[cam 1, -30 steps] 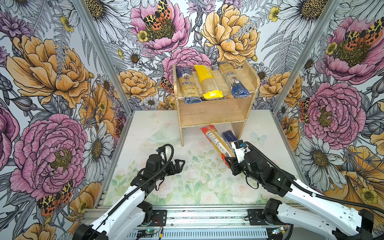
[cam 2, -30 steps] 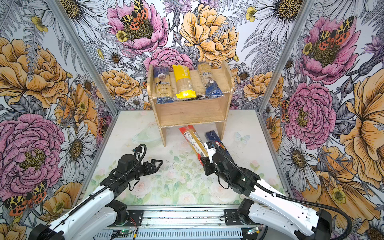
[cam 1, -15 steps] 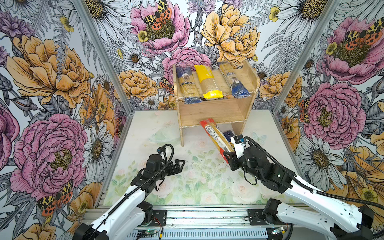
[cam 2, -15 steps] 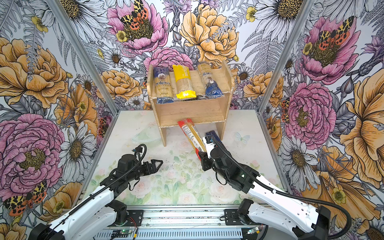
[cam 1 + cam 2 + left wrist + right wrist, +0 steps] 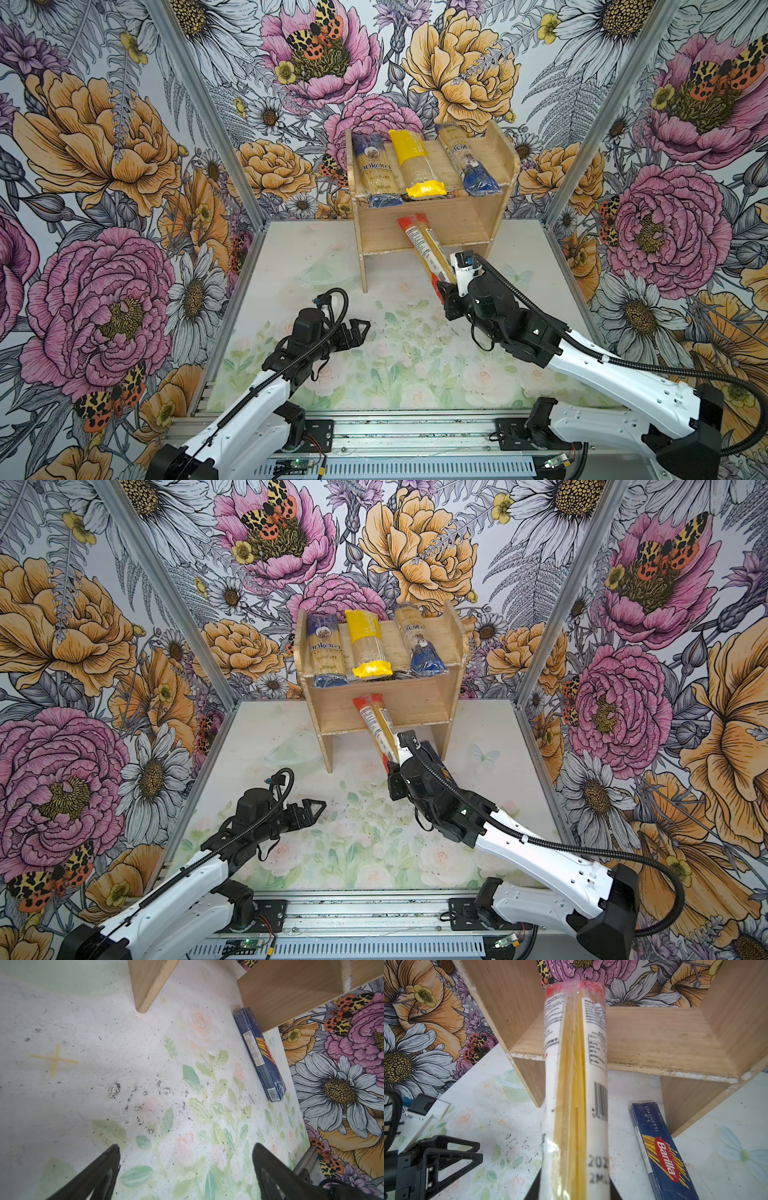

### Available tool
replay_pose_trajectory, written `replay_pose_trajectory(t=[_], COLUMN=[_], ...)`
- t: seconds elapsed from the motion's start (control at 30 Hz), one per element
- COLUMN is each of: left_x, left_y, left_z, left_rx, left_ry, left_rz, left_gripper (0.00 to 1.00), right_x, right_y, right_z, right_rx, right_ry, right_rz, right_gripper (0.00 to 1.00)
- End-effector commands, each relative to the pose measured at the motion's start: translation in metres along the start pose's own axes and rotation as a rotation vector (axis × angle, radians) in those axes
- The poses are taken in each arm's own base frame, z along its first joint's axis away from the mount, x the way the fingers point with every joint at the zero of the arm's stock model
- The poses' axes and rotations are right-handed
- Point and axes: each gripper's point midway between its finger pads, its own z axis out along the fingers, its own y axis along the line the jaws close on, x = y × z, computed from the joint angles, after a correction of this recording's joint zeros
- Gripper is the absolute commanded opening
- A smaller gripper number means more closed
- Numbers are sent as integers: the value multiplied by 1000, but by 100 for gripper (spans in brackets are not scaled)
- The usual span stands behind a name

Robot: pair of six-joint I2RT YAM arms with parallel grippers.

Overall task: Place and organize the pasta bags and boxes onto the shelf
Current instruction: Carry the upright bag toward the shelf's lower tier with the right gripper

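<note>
1. Right gripper (image 5: 441, 289), in both top views, is pinched tight on the near end of the red-ended pack (image 5: 422, 243). I have it slanted toward eleven o'clock, far end over the lower tier of the shelf (image 5: 382, 237), which stands at twelve o'clock on the table (image 5: 291, 266). On the upper tier the "ankara" bag (image 5: 376, 172), yellow-ended bag (image 5: 413, 164) and slimmer blue-ended bag (image 5: 467, 164) lie side by side. Left gripper (image 5: 360, 331) hovers near seven o'clock, well apart.
2. Left wrist view: its fingers (image 5: 97, 1178) are spread with nothing between them. Barilla pack (image 5: 259, 1053) lies flat on the table, just beside the shelf's side panel.
3. Right wrist view: the red-ended pack runs from my jaws across the lower tier's front edge. I cannot tell whether it rests on that edge or clears it.
4. My worry: I grip only one end, so the long pack may sag or swivel in the jaws. Pushed while dragging on the edge, it could shove the light shelf or snap the spaghetti. Released now, with much of its length off the tier, it would likely slide back down.
</note>
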Motion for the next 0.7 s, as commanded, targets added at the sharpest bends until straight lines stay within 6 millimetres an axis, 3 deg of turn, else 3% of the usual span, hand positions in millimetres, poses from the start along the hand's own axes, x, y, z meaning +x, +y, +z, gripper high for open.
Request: replay_pose_trajectory(t=[0.0, 0.67], left_x=[-1, 1], left_y=[-2, -1], left_z=[0, 0], left_rx=[19, 21], left_ry=[-2, 0], left_rz=[22, 23], left_gripper=[99, 99], right_x=[-92, -123], right_y=[7, 3], right_z=[-25, -22], right_rx=[-12, 50], right_ry=[-298, -393], right_rz=[111, 161], right_gripper=[0, 0])
